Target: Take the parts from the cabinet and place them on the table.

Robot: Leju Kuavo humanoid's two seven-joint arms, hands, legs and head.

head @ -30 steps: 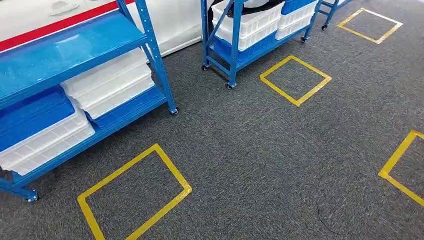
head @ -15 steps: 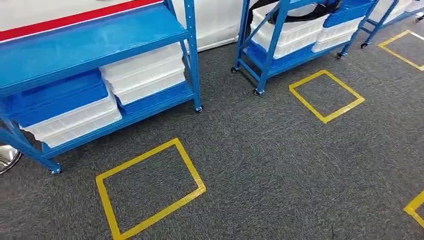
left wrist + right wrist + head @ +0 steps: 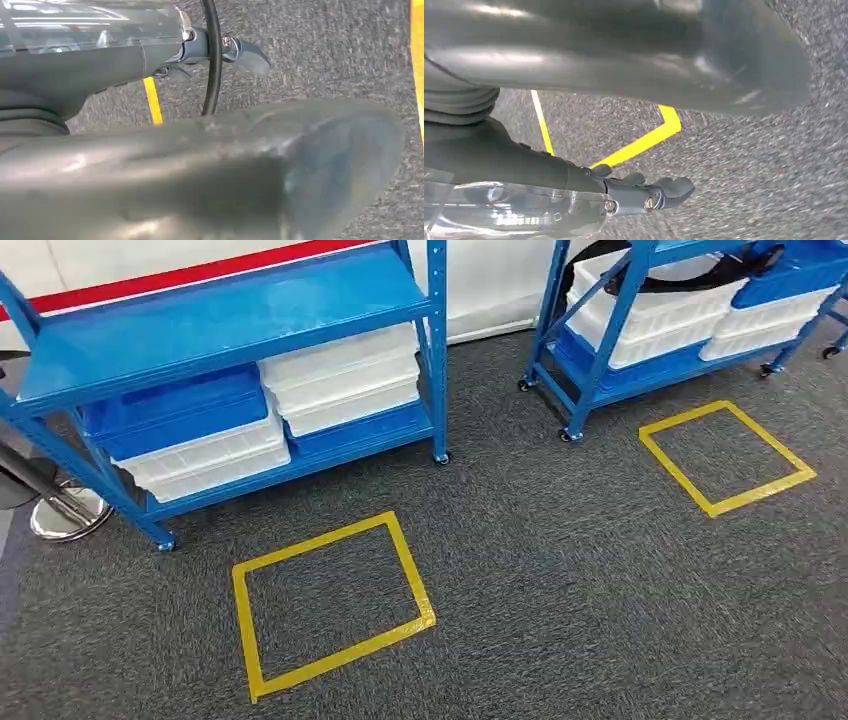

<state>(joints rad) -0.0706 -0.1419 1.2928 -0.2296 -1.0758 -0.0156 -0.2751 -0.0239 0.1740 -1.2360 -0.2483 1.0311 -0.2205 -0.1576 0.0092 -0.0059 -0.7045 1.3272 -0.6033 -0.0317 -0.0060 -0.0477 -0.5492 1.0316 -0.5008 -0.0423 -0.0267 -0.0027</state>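
While both hands hang over grey carpet, the left hand (image 3: 220,52) and right hand (image 3: 644,192) show dark fingers holding nothing; whether spread or curled, I cannot tell. Upper left stands a blue metal shelving cabinet (image 3: 230,315) holding white and blue plastic trays (image 3: 340,375), above a yellow tape square (image 3: 330,605)

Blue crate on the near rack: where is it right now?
In the head view, the blue crate sits on the near rack's bottom shelf, left side, atop white trays, beside a white tray stack.
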